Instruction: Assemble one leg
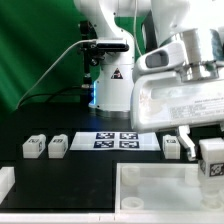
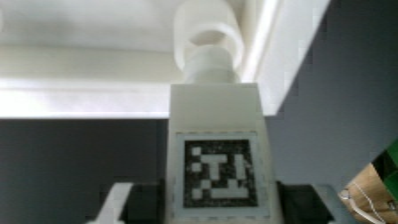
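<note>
The jaws are closed narrow on one leg (image 1: 212, 157), which they hold by its two side faces. The face with the square tag is therefore free, and in the wrist view it looks at the camera. The leg (image 2: 217, 130) hangs in the air above the bench (image 1: 90, 172), near the front corner at the exterior view's right, and it touches nothing but the jaws.

In the wrist view its round end (image 2: 210, 52) points away from the jaws, toward the large white panel (image 2: 80, 55). This is probably on purpose: the round end is the part that must enter a corner socket, so the grip is taken on the block end. Such sockets can be seen in the exterior view.

The panel (image 1: 160, 186) lies flat along the front edge of the bench, just under the held leg. It is placed there most likely so that the arm has only a short way down.

The marker board (image 1: 118, 140) lies in the middle of the bench. Beside it, at the exterior view's right, lies a third leg (image 1: 172, 146). Two spare legs (image 1: 33, 147) (image 1: 58, 146) lie close together toward the edge at the exterior view's left, well apart from the panel.
</note>
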Controlling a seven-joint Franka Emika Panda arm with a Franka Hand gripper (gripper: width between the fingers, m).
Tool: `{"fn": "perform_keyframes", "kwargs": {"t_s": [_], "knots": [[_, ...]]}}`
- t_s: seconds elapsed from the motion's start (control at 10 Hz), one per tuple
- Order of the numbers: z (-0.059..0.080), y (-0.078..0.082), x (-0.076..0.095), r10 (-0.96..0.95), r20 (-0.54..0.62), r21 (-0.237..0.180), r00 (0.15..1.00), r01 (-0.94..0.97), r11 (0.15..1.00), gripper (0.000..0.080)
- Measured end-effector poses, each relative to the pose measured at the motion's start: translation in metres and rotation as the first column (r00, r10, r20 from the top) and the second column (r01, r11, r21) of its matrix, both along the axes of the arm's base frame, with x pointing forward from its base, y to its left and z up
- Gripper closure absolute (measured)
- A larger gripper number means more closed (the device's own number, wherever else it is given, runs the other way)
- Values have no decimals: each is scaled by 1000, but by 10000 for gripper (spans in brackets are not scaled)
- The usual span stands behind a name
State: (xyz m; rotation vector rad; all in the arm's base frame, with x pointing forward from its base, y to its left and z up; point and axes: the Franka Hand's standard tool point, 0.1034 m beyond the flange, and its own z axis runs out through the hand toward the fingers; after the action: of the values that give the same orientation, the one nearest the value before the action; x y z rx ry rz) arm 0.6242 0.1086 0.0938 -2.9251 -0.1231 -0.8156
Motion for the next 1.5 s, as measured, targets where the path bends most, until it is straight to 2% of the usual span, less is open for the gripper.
{"fn": "perform_keyframes", "kwargs": {"t_s": [0.3,0.6,0.8,1.1,1.2,1.3,1.5], "knots": [[-7,1,-2,-1,3,-1,1000,1,1000,508],[-20,7,-6,2,19,-4,1000,-2,1000,508],[-21,8,-7,-12,63,-12,998,13,1000,508],[-23,8,-8,-14,46,-14,999,14,1000,498],[-23,8,-8,-14,46,-15,999,15,1000,322],[-23,8,-8,-14,45,-15,999,15,1000,186],[-23,8,-8,-14,45,-15,999,15,1000,160]]}}
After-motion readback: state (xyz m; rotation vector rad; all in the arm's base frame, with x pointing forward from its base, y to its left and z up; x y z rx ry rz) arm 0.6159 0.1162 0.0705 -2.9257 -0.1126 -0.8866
